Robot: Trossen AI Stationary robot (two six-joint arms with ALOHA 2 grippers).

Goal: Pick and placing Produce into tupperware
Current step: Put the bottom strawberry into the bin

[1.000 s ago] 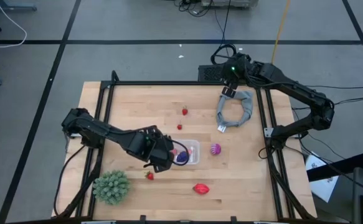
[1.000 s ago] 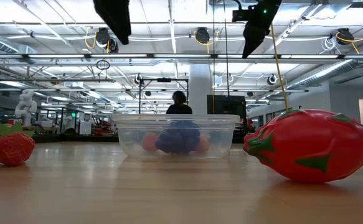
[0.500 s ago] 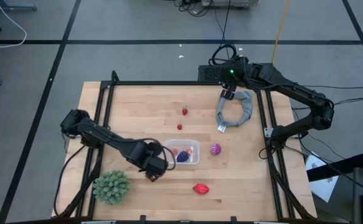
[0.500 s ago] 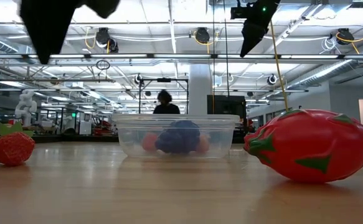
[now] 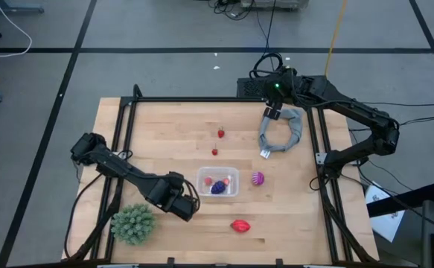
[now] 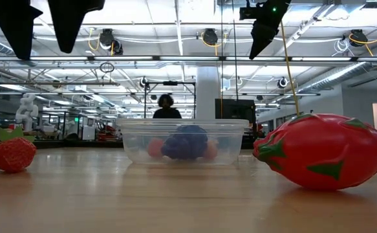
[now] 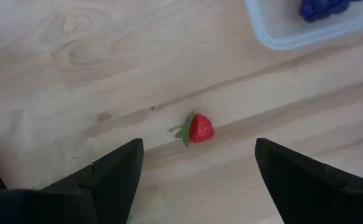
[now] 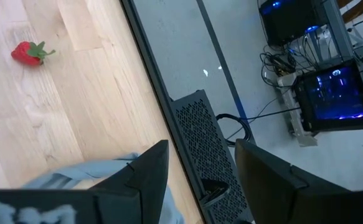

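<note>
While the left gripper (image 7: 197,171) hovers above the desk (image 5: 164,126) with its fingers (image 7: 116,174) spread wide and holding nothing, a small red strawberry (image 7: 200,129) lies on the wood just ahead of the gap between them, close to the corner of the tupperware (image 5: 218,182). Being a toy, that berry is probably light and fairly stiff, with a smooth, rounded body that may roll or squirt out under an off-centre pinch; the safest hold looks to be across its plump red middle, leaving the green leaf end free. Its tiny size means the fingers must come right down to the wood.

Inside the tub sit a dark purple fruit (image 5: 217,188) and two small reddish pieces (image 5: 208,181). Still out on the desk are a magenta fruit (image 5: 257,178) just beside the tub, a larger red oval (image 5: 240,225) nearer the front edge, and two small red berries (image 5: 221,133) farther back. The tub itself looks thin and light, so a nudge could slide it.

At the far corner the right gripper (image 5: 274,112) waits over a grey cloth ring (image 5: 282,130), fingers partly open and empty.
</note>
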